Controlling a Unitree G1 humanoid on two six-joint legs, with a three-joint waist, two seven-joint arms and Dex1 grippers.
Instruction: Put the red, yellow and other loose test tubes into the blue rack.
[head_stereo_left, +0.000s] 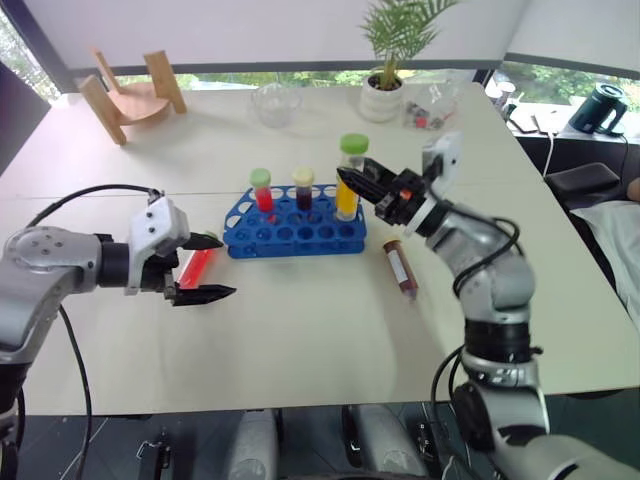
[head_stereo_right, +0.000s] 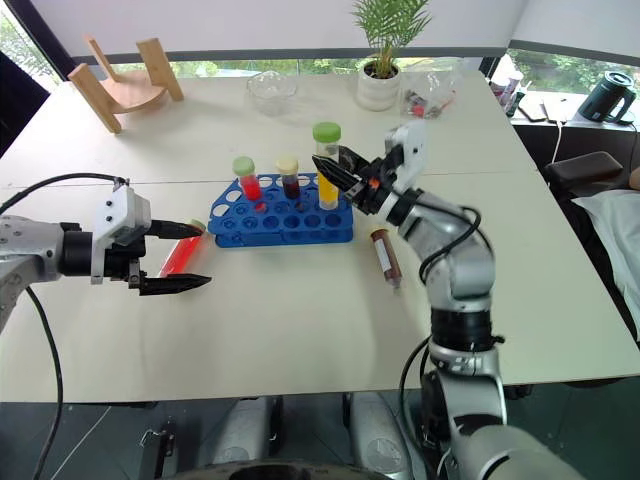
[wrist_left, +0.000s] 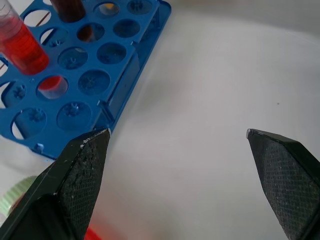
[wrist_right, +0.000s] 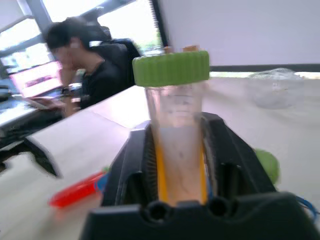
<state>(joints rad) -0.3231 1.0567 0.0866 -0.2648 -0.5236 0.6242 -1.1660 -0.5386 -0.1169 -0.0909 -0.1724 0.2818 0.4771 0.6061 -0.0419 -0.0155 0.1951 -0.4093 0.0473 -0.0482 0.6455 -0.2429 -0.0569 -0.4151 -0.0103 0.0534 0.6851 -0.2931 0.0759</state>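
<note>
Blue rack (head_stereo_left: 295, 232) at mid-surface, long side running left to right. Two capped tubes upright in its far rows: an orange-red tube with a green cap (head_stereo_left: 262, 190) toward the left, a dark tube with a cream cap (head_stereo_left: 303, 187) beside it on the right.

Right claw (head_stereo_left: 352, 181) clenched on the yellow tube (head_stereo_left: 349, 180), just below its green cap. Tube upright, lower end down at the rack's far right corner; seated in a hole or merely above it, cannot tell. Seen from the right wrist, both fingers (wrist_right: 131, 165) pressed against the clear wall, yellow liquid between them.

Left claw (head_stereo_left: 208, 267) released, fingers spread wide, hovering low over the surface just left of the rack. Red tube (head_stereo_left: 195, 266) lying flat on the white surface (head_stereo_left: 330, 330) beneath one of the two spread fingers, pointing toward the rack's left end, not gripped. From the left wrist, rack corner and the standing orange-red tube just ahead of the open fingertips (wrist_left: 95, 145).

Brown tube (head_stereo_left: 401, 270) lying on its side on the surface just right of the rack, near the right forearm, apart from both claws.

Far side: wooden stand (head_stereo_left: 132, 92) at left, clear glass bowl (head_stereo_left: 276, 103) in the middle, potted plant (head_stereo_left: 390, 60) to its right. A seated person (wrist_right: 85, 60) visible in the right wrist view, beyond the surface.
</note>
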